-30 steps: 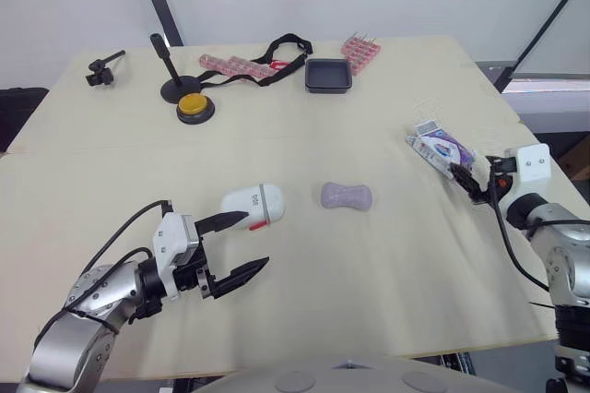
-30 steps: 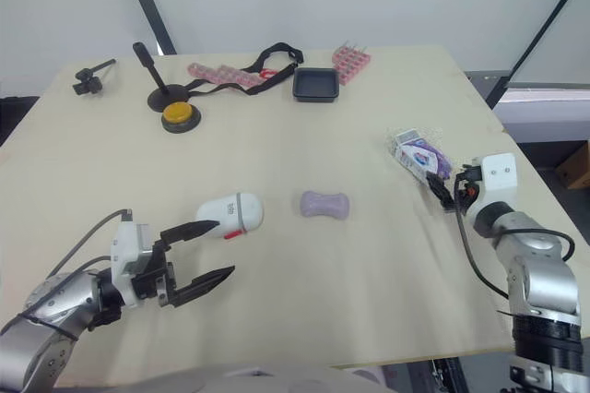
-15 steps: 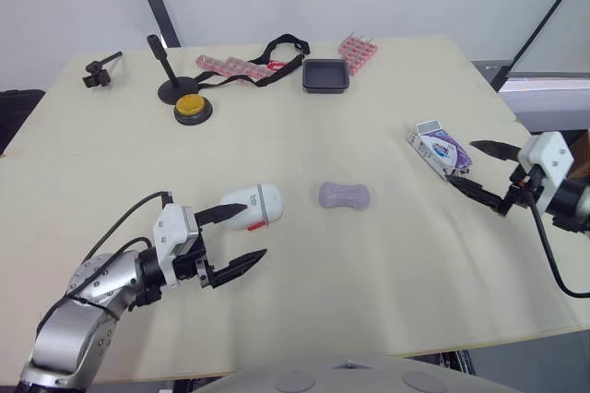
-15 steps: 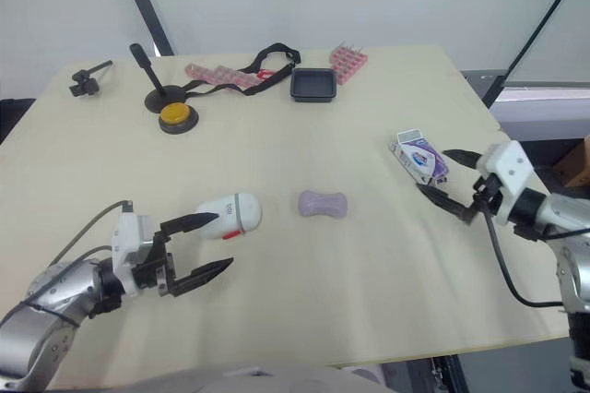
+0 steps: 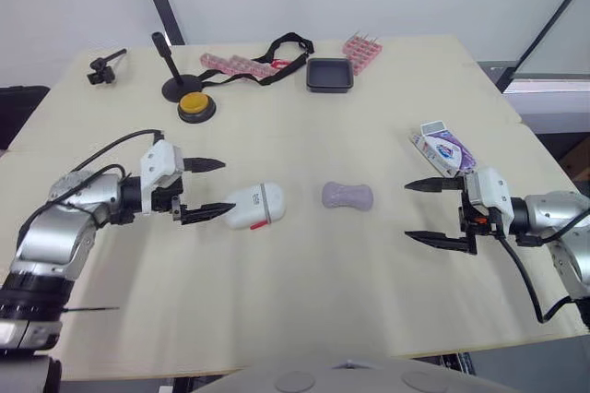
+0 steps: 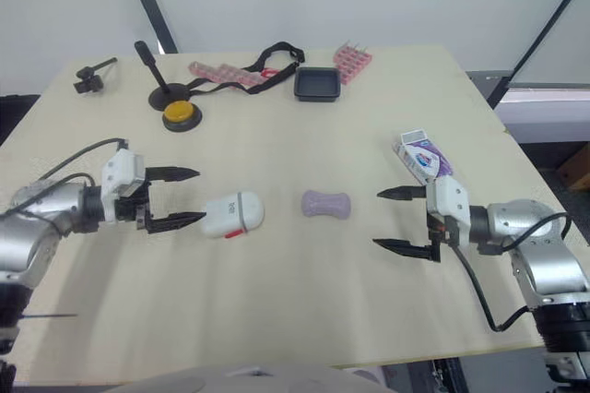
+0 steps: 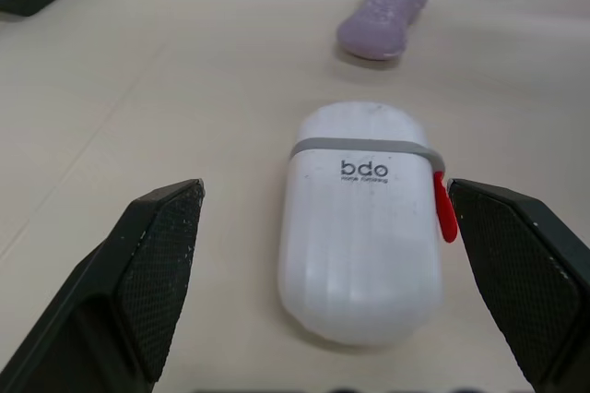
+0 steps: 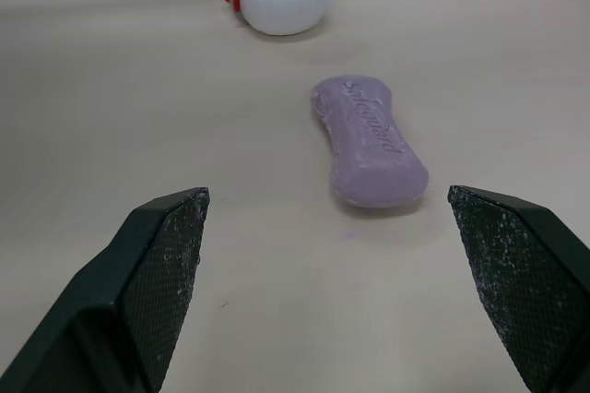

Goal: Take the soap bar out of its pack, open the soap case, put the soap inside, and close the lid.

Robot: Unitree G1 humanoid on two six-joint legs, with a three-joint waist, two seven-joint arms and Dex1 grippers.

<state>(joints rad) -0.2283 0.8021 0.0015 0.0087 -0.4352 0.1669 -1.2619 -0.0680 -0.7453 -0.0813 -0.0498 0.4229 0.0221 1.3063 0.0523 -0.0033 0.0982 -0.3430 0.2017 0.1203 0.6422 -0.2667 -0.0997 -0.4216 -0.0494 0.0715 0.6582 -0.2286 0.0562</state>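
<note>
The purple soap bar (image 5: pixel 347 196) lies bare on the table's middle, also seen as the soap (image 8: pixel 371 139). Left of it the white soap case (image 5: pixel 254 206) with a grey band and red clasp lies closed on its side, seen up close as the case (image 7: pixel 361 215). My left gripper (image 5: pixel 208 189) is open just left of the case, its fingers pointing at it. My right gripper (image 5: pixel 425 212) is open to the right of the soap, some way off. The empty purple and white soap pack (image 5: pixel 442 148) lies behind the right gripper.
At the back stand a black tray (image 5: pixel 329 74), a yellow button (image 5: pixel 194 106), a black stand (image 5: pixel 169 68), pink blister strips (image 5: pixel 235 65) with a black strap, a pink pack (image 5: pixel 360 50), and a small black clamp (image 5: pixel 103 69) at the far left.
The left gripper swung from the table's front up to the case's left side. The right gripper let go of the soap pack, opened, and moved in toward the soap.
</note>
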